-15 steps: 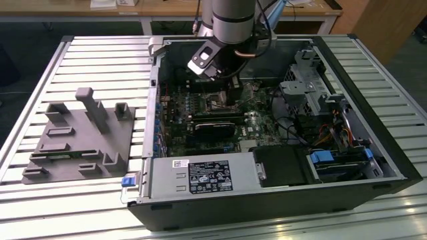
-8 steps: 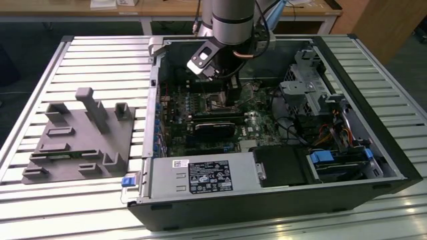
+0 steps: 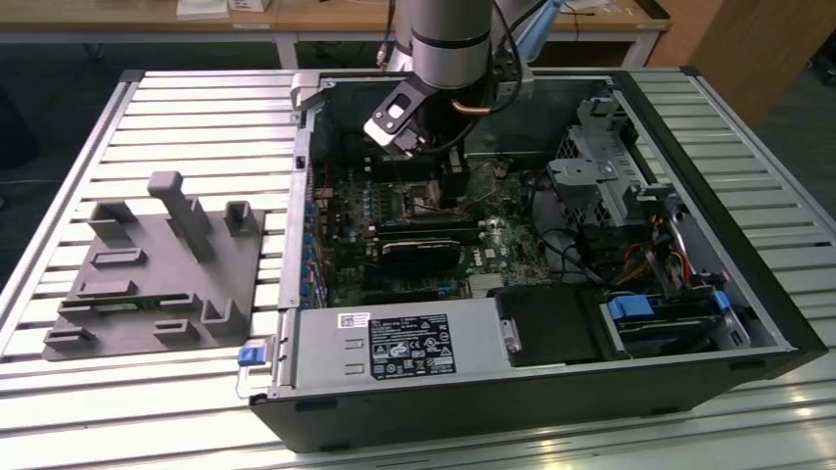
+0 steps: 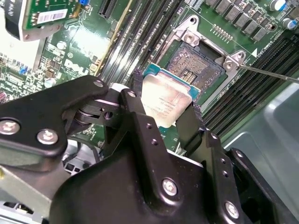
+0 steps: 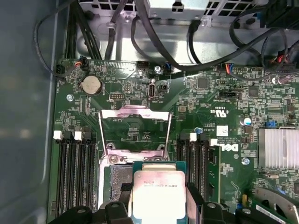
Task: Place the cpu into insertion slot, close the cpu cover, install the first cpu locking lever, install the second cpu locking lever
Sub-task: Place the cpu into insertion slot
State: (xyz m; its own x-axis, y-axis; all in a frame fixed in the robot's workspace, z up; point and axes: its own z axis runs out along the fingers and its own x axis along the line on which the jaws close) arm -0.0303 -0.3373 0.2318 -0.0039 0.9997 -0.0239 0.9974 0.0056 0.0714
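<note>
pincer clenched on cpu edges | cpu just above slot, apparently not seated | cover flipped open, far side of slot | case on tabletop, exterior view's right

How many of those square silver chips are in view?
1. The chip is gripped in the tool, close by the open socket on the green board, its metal cover flipped open. More could be hidden under other parts.
</note>
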